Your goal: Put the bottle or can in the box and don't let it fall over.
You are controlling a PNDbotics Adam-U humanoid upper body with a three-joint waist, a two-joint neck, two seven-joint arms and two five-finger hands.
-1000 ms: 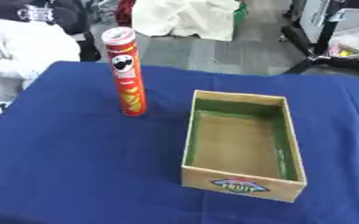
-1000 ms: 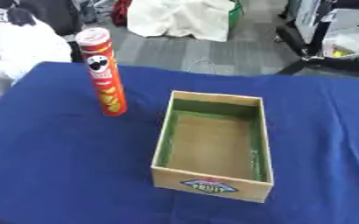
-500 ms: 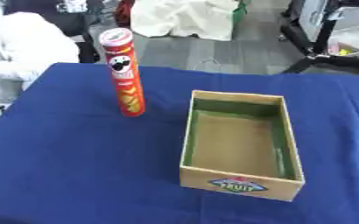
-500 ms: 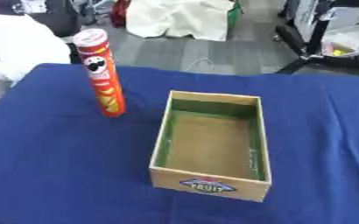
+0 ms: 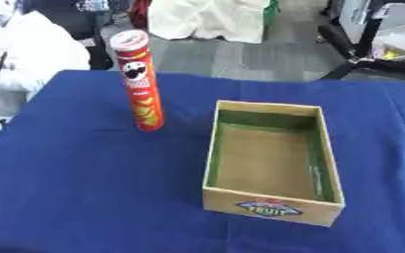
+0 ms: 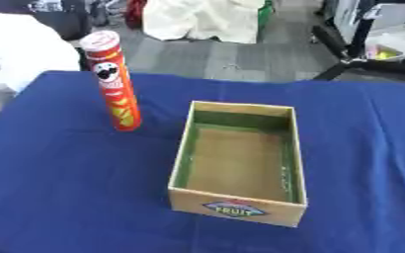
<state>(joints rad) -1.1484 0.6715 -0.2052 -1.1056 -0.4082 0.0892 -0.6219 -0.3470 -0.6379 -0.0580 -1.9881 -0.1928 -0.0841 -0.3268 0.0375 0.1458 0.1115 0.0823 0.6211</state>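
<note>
Neither hand shows in either view, so their state cannot be told. A blue cloth (image 5: 85,197) covers the table. On it a tall red crisp can (image 5: 140,81) stands upright, just left of an open cardboard box (image 5: 271,163) with green inner walls and a "FRUIT" label. Beyond the box lies grey floor, with white fabric (image 5: 208,19) and dark equipment cut off and hard to make out.
</note>
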